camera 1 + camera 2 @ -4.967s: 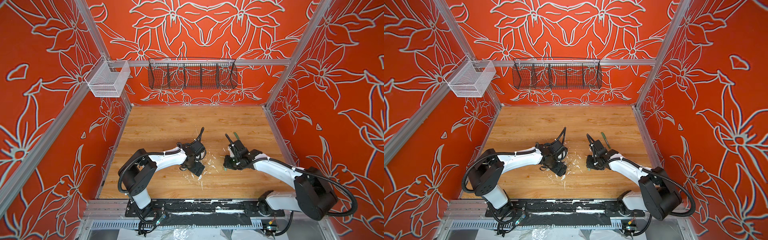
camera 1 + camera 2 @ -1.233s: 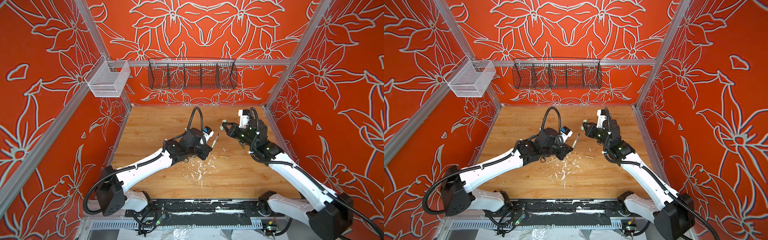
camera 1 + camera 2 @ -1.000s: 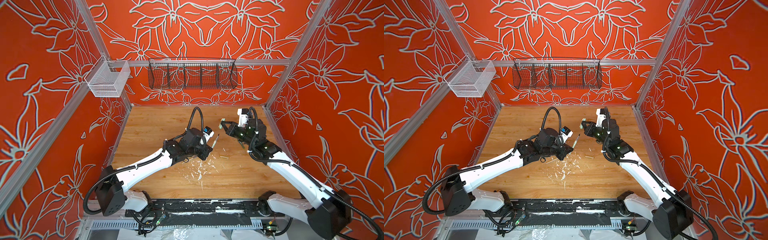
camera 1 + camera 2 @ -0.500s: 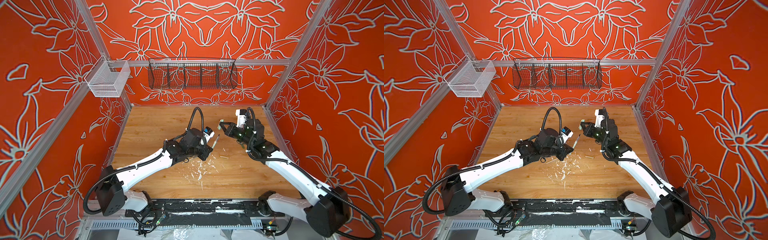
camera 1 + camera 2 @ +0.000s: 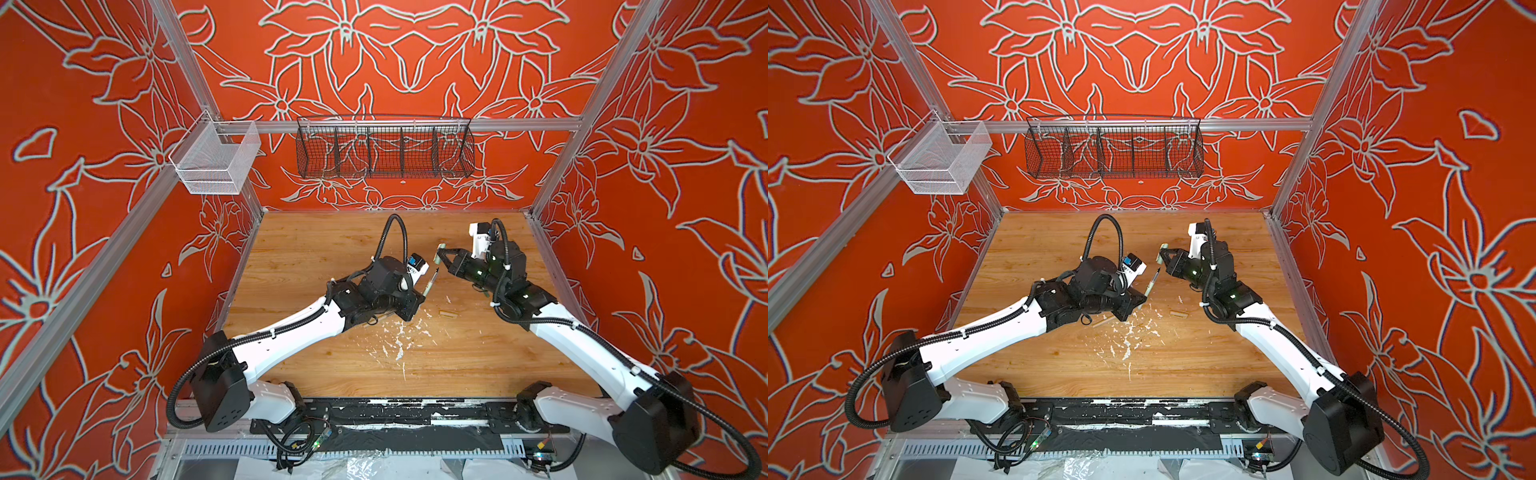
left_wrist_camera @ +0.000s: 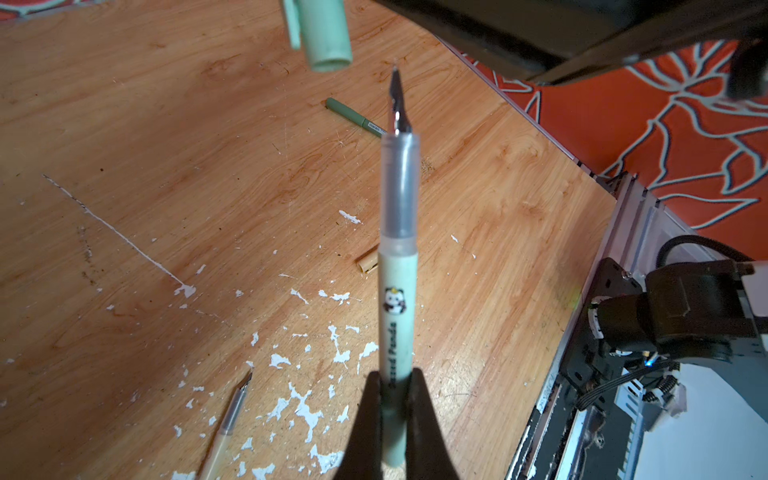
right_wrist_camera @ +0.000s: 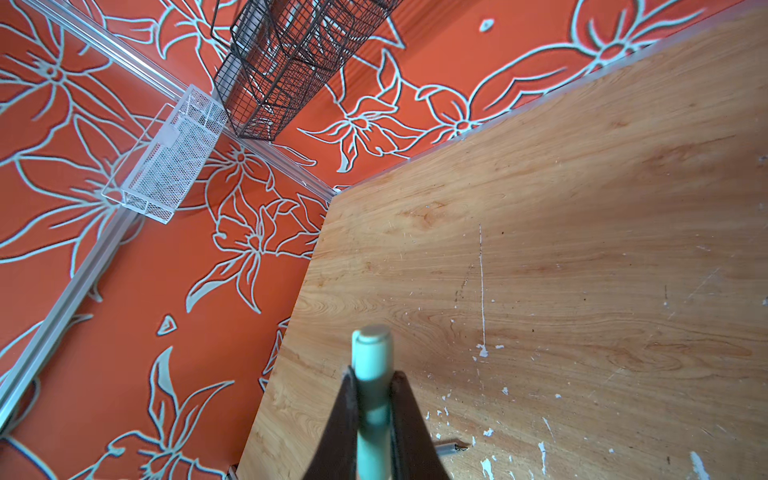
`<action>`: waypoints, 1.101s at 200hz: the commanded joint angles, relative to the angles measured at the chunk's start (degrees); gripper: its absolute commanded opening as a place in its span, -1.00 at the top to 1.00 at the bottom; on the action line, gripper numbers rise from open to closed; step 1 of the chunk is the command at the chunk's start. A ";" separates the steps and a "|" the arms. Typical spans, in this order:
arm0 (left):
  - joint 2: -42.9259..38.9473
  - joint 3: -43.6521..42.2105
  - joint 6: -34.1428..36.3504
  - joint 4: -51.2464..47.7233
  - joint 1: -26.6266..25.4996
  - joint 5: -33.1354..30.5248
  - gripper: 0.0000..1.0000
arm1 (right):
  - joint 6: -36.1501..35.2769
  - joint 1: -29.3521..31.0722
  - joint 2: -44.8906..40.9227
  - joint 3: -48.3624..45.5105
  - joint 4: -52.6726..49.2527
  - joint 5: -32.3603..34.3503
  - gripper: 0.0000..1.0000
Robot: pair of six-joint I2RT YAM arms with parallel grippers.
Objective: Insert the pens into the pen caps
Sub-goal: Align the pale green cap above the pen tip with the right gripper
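My left gripper [image 6: 395,378] is shut on the barrel of a pale mint pen [image 6: 399,291], held above the table with its dark nib pointing at the right gripper. My right gripper [image 7: 372,378] is shut on the pale mint pen cap [image 7: 372,365]. In the left wrist view the cap [image 6: 326,33] hangs with its open mouth just beside the nib, a small gap between them. Both top views show pen [image 5: 431,282] [image 5: 1153,283] and cap [image 5: 438,253] [image 5: 1160,252] close together at mid-table. A dark green pen [image 6: 353,116], a beige cap [image 6: 368,262] and a beige pen [image 6: 228,424] lie on the wood.
White paint flecks [image 5: 399,336] cover the wood in front of the grippers. A black wire basket [image 5: 384,147] hangs on the back wall and a white mesh bin [image 5: 216,160] on the left rail. The right arm's elbow [image 5: 519,295] is out beyond the front right corner of the table.
Five seconds ago both grippers were low at the table; since then they have risen. Over the last second the right gripper carried the cap slightly left toward the nib. The left arm held still.
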 commanded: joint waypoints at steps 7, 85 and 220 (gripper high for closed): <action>1.26 0.22 1.08 0.55 -0.26 -1.28 1.00 | 2.26 -0.67 -1.13 -1.76 1.91 -1.87 0.87; 2.00 0.26 0.93 0.27 -0.31 -1.19 1.00 | 1.50 -2.16 -3.46 -0.91 -0.16 -1.58 0.88; 2.26 0.65 1.39 0.54 -0.30 -2.07 1.00 | 3.44 -2.19 -3.36 -4.49 2.37 -6.77 0.90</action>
